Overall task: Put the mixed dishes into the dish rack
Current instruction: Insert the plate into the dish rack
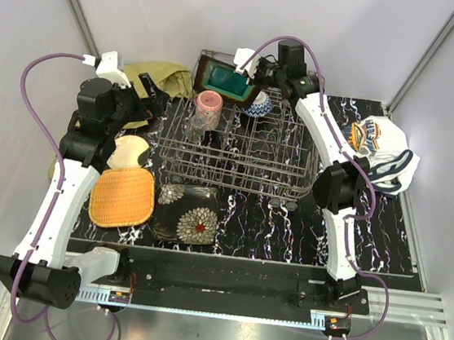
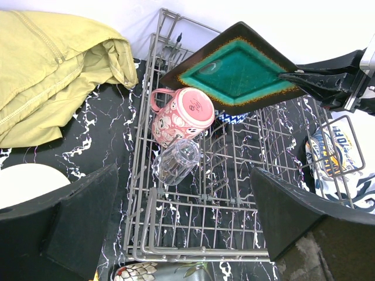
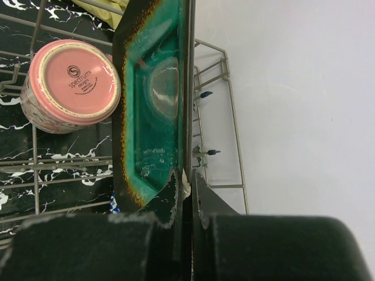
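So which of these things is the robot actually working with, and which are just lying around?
Part of the job: dish rack, teal plate, pink cup, glass, blue-and-white dish, orange woven mat, floral plates, cream plate.
Just lying about: yellow cloth, white printed cloth.

Both arms extended over the table, one open-handed, one gripping.
Left gripper hovers, fingers spread wide; right gripper reaches farthest, fingers pinched tight on the teal plate rim.
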`<state>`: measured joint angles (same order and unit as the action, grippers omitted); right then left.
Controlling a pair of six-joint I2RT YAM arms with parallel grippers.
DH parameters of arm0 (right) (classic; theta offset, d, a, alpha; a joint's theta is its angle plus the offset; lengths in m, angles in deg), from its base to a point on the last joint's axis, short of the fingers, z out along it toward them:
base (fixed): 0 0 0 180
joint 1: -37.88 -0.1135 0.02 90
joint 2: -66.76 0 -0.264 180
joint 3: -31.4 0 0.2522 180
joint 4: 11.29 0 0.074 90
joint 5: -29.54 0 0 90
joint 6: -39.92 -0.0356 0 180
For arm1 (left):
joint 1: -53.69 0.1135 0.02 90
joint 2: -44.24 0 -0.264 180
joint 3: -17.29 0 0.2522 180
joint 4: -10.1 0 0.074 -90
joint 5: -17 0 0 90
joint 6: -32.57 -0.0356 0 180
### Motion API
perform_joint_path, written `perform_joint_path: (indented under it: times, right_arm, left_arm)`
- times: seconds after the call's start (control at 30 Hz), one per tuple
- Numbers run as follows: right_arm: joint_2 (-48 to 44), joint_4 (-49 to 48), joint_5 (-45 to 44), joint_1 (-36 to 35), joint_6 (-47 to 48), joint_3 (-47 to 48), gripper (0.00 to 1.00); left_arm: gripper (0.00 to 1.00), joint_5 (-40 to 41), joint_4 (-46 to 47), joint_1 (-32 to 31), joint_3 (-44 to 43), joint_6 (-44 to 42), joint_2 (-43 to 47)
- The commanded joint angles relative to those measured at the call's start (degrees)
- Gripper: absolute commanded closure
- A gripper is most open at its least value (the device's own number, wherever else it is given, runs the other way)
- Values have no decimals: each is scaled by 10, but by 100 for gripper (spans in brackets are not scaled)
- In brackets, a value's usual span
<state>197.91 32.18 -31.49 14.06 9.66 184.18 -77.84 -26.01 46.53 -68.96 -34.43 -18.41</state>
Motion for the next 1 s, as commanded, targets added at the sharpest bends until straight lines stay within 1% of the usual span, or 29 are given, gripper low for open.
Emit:
perform_joint_path:
  times: [0.0,0.53,0.73,0.87,0.97]
  right_arm:
    - [-39,-61,-37,9,68,13,100]
    - [-18,-33,-60,-7,87,9,100]
    - [-24,-26,-99,-17,107,-9,100]
    - [-26,-26,-146,-27,128,-18,100]
    - [-28,-27,-164,-33,128,-24,100]
  left_arm:
    - [1,-13,28,3,3,2,10]
    - [1,-12,17,2,0,-9,10]
    - [1,-18,17,3,-4,-6,10]
    - [1,-20,14,3,-1,-3,17]
    - [1,-23,12,3,2,-2,23]
